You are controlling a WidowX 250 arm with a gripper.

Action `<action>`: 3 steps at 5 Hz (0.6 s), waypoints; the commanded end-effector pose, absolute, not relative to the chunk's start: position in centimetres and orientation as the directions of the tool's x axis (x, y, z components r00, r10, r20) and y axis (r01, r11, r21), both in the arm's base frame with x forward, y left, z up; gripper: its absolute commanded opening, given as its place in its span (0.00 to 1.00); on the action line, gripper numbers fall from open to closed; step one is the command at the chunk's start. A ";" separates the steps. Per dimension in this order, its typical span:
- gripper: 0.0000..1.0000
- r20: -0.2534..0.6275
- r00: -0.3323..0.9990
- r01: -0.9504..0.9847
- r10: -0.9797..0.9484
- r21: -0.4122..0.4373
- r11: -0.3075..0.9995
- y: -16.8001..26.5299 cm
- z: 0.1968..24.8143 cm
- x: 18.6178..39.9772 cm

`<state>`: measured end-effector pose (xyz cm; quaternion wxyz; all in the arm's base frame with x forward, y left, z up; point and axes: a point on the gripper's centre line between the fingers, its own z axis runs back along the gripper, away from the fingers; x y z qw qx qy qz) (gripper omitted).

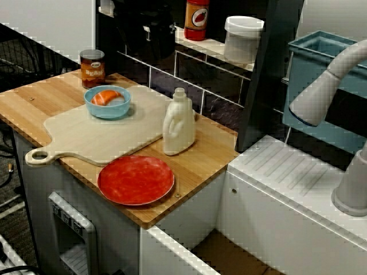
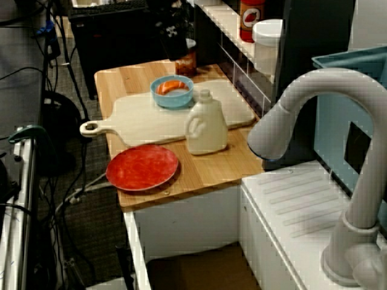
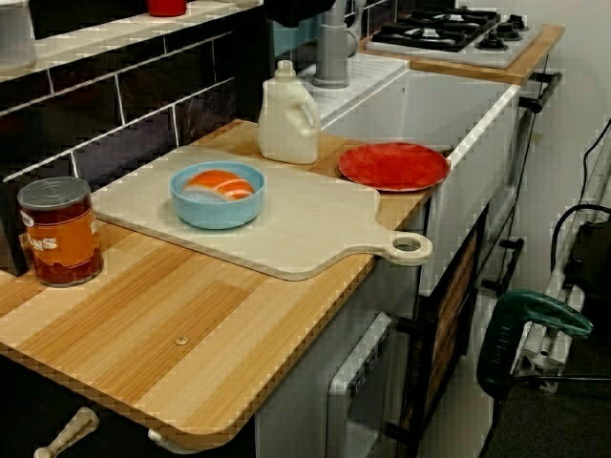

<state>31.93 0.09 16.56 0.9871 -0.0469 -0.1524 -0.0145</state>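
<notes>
A bowl is being carried on a cutting board lying on the counter, with a can behind it. A jug is being kept at the board's edge, a plate lying just before it.

red plate | blue bowl | cream jug | pale board

Arm: black gripper at its end.
</notes>
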 end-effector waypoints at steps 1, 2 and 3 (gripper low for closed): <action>1.00 0.335 0.940 0.092 -0.064 -0.070 0.993 -2.2 16.7 32.6; 1.00 0.304 0.950 0.091 -0.070 -0.054 0.994 -2.9 15.5 33.0; 1.00 0.275 0.959 0.086 -0.072 -0.040 0.995 -3.2 14.3 33.5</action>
